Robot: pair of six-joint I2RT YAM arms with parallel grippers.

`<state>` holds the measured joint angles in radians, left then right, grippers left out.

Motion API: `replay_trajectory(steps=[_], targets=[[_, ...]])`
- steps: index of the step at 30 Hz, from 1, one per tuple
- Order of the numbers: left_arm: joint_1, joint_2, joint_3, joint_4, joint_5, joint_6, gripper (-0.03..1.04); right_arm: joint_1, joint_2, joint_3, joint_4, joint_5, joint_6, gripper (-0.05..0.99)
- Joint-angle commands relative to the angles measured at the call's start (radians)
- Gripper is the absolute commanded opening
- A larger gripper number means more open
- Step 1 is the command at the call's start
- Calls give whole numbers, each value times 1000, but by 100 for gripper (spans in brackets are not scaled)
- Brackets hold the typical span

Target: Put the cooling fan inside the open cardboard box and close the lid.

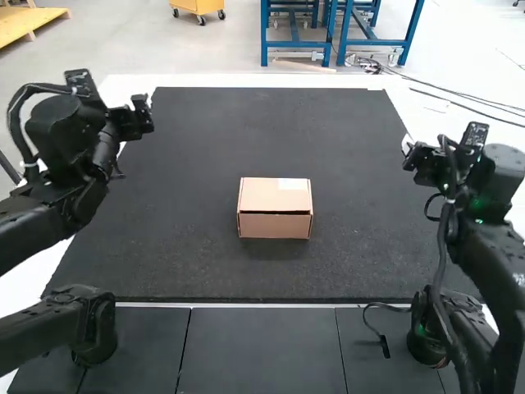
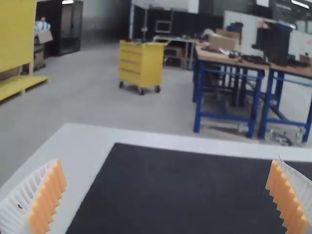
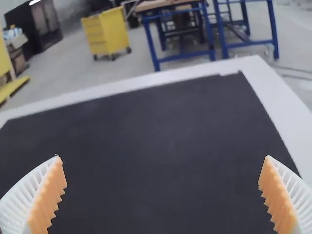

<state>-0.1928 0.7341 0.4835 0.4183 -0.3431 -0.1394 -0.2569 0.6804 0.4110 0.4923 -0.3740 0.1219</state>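
Centrally, one closed cardboard box sits on one mat; both sets of jaws gape wide.

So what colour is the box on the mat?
Brown cardboard box, with a pale patch on top; the high view shows it best.

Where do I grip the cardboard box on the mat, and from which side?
Come from straight above and pinch the cardboard box across its front and back walls, mid-length. It sits flat with the lid shut, so no rim or flap offers a hold, and that span looks shorter than its width.
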Motion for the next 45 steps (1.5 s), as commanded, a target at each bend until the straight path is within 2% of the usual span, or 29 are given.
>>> replay_trajectory(steps=[1,5,6,8,10,14,19,23,28,30,32,35,39,41,45], targets=[[46,-59,-42,28,15,4,97,30,-58,-41,38,33,22,91],[82,-119,-89,54,65,8,97,76,-116,-107,107,60,12,91],[95,-139,-103,54,95,8,97,90,-133,-123,114,78,4,91],[130,-191,-138,65,138,9,97,116,-168,-149,117,149,-41,91],[167,-249,-174,79,173,27,97,139,-197,-164,115,211,-65,91],[193,-328,-227,125,200,77,97,166,-248,-201,118,253,-114,91],[197,-420,-292,145,230,119,97,191,-334,-253,132,259,-142,91],[201,-510,-356,145,239,126,97,200,-407,-296,132,257,-146,91],[190,-624,-439,102,300,158,97,211,-504,-380,134,254,-168,91],[185,-679,-445,25,355,166,97,216,-550,-411,132,238,-168,91],[184,-728,-456,-35,380,167,97,217,-608,-411,45,202,-174,91],[184,-734,-485,-72,392,166,97,217,-690,-413,-67,167,-169,91],[216,-736,-484,-113,424,135,97,248,-680,-413,-75,167,-157,91],[242,-736,-484,-139,429,135,97,265,-682,-411,-69,168,-149,91],[248,-736,-484,-194,444,138,97,274,-680,-411,-107,170,-151,91]])
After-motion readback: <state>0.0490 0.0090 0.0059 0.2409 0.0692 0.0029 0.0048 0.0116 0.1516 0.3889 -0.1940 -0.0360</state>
